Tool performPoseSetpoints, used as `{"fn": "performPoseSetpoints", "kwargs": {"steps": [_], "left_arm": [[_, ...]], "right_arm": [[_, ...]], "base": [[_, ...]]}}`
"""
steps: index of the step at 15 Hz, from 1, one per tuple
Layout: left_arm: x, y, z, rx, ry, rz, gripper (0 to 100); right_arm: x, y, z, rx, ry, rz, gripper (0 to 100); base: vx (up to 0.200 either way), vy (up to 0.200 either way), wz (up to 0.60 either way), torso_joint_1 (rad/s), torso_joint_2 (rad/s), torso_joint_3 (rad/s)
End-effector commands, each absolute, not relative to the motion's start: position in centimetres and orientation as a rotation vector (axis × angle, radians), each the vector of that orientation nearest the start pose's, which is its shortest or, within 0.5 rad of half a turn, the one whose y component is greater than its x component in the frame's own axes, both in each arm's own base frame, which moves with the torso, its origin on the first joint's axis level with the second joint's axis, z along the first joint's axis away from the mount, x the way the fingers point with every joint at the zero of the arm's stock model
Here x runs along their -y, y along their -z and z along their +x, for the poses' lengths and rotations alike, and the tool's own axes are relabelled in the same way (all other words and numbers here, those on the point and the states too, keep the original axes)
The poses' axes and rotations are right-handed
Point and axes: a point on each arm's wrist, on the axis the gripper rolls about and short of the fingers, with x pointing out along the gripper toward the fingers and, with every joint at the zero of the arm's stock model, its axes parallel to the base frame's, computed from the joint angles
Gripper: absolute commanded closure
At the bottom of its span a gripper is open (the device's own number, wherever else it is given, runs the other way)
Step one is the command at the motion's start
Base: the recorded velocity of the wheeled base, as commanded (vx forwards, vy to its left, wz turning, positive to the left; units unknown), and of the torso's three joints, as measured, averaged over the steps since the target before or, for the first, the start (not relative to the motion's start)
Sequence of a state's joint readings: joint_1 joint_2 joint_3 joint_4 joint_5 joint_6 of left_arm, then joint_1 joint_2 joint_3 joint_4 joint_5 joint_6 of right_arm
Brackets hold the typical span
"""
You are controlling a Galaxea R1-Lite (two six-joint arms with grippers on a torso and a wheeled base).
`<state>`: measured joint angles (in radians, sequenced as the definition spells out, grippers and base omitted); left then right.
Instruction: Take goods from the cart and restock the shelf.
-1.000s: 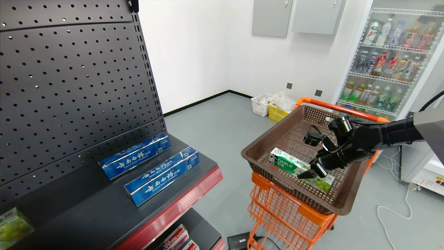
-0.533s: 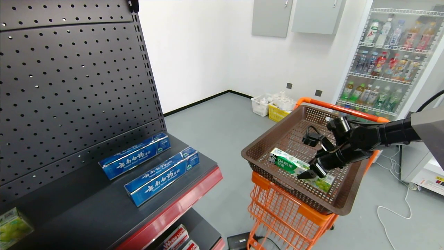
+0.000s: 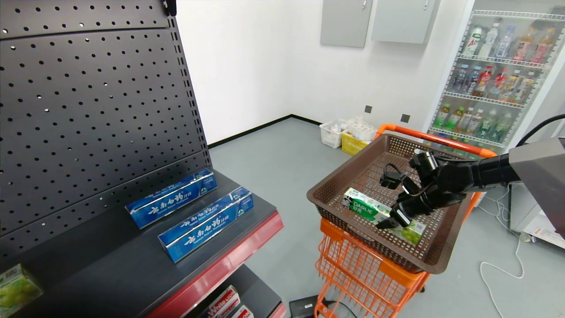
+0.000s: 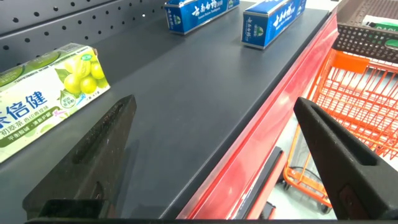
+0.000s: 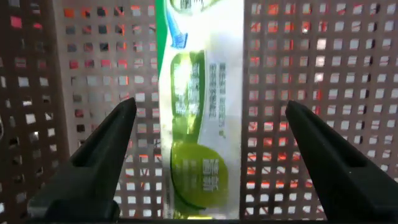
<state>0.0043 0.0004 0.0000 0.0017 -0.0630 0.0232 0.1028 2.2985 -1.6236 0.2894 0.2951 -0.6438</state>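
A green and white toothpaste box (image 3: 382, 214) lies in the brown perforated basket (image 3: 435, 260) on top of the orange cart (image 3: 353, 274). My right gripper (image 3: 389, 221) hangs open just above that box, one finger (image 5: 102, 155) on each side of the box (image 5: 200, 124) in the right wrist view. My left gripper (image 4: 214, 162) is open over the dark shelf (image 4: 186, 112), with nothing between its fingers. On the shelf (image 3: 110, 256) lie two blue toothpaste boxes (image 3: 172, 197) (image 3: 206, 223) and a green and white box (image 3: 17, 291) at the left end.
The black pegboard back panel (image 3: 97, 101) rises behind the shelf. A red strip (image 3: 220, 269) edges the shelf front, with more boxes (image 3: 223, 304) on the lower shelf. A drinks cooler (image 3: 494, 75) stands behind the cart. White and yellow bins (image 3: 344, 134) sit on the grey floor.
My right gripper has shifted slightly to the left and down over the box in the basket. Nothing else has moved.
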Motion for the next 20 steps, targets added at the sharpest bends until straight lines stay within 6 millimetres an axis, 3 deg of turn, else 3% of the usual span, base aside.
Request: {"fn": "performPoseSetpoints", "kwargs": {"steps": [1,8,9,14,18,20], "left_arm": [[0.2,-7.5,-2.3,-0.001,0.058,0.023,0],[0.2,-7.5,-2.3,-0.001,0.058,0.023,0],[0.2,-7.5,-2.3,-0.001,0.058,0.023,0],[0.2,-7.5,-2.3,-0.001,0.058,0.023,0],[0.2,-7.5,-2.3,-0.001,0.058,0.023,0],[0.2,-7.5,-2.3,-0.001,0.058,0.023,0]], "right_arm": [[-5.9,-9.1,44.2,-0.792,-0.67,-0.502,0],[-6.5,-8.5,44.4,-0.803,-0.682,-0.503,0],[-6.5,-8.4,44.4,-0.806,-0.683,-0.503,100],[-6.6,-8.4,44.2,-0.809,-0.657,-0.523,100],[-5.7,-12.2,43.7,-0.704,-0.62,-0.526,100],[-4.8,-15.6,42.6,-0.636,-0.588,-0.519,100]], "base": [[0.0,0.0,0.0,0.0,0.0,0.0],[0.0,0.0,0.0,0.0,0.0,0.0],[0.0,0.0,0.0,0.0,0.0,0.0],[0.0,0.0,0.0,0.0,0.0,0.0],[0.0,0.0,0.0,0.0,0.0,0.0],[0.0,0.0,0.0,0.0,0.0,0.0]]}}
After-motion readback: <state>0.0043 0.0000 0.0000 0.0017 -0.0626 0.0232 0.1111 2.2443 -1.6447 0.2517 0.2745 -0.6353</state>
